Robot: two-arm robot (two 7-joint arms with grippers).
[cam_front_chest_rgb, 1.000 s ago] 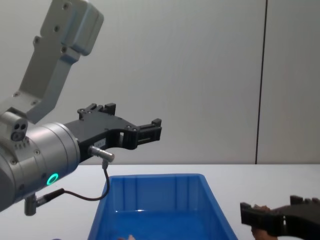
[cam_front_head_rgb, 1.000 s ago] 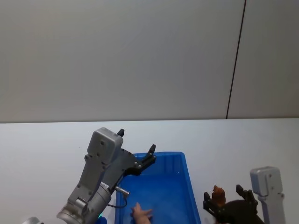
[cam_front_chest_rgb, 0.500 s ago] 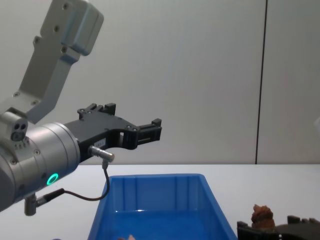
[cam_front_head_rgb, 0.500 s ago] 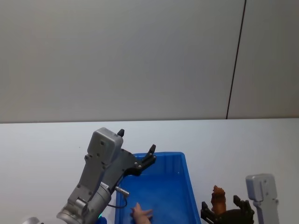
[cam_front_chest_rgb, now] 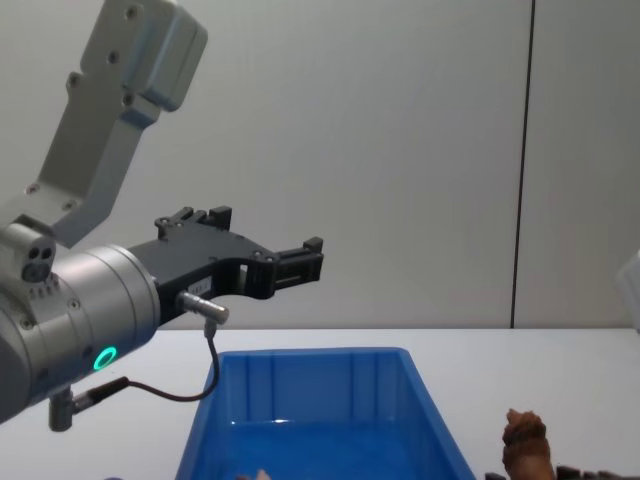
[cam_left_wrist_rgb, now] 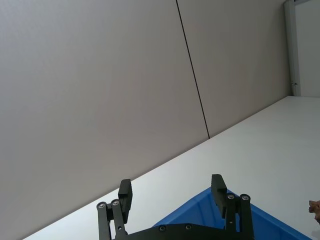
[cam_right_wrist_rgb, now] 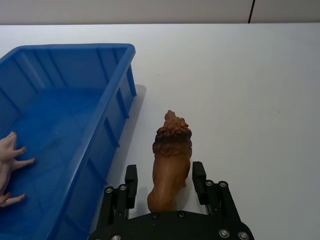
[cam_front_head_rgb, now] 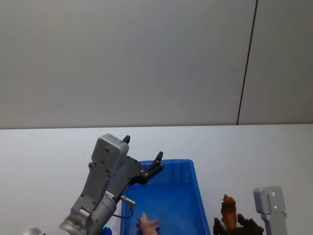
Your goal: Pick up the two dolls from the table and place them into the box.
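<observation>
The reddish-brown doll (cam_front_head_rgb: pixel 228 211) (cam_right_wrist_rgb: pixel 171 160) (cam_front_chest_rgb: pixel 527 445) stands upright on the white table (cam_front_head_rgb: pixel 49 147), just right of the blue box (cam_front_head_rgb: pixel 195 191) (cam_right_wrist_rgb: pixel 107 135) (cam_front_chest_rgb: pixel 310 355). My right gripper (cam_front_head_rgb: pixel 234 226) (cam_right_wrist_rgb: pixel 165 175) is open, one finger on each side of this doll and low at its base. The pale pink doll (cam_front_head_rgb: pixel 146 223) (cam_right_wrist_rgb: pixel 10 160) lies on the box floor. My left gripper (cam_front_head_rgb: pixel 143 148) (cam_left_wrist_rgb: pixel 171 182) (cam_front_chest_rgb: pixel 265 235) hangs open and empty above the box's far end.
A plain grey wall with a dark vertical seam (cam_front_head_rgb: pixel 247 63) rises behind the table. Bare tabletop (cam_right_wrist_rgb: pixel 250 75) stretches to the right of the brown doll and beyond the box.
My right gripper has sunk lower around the brown doll, which now stands clear above the fingers in the chest view. The left arm and the pink doll have stayed put.
</observation>
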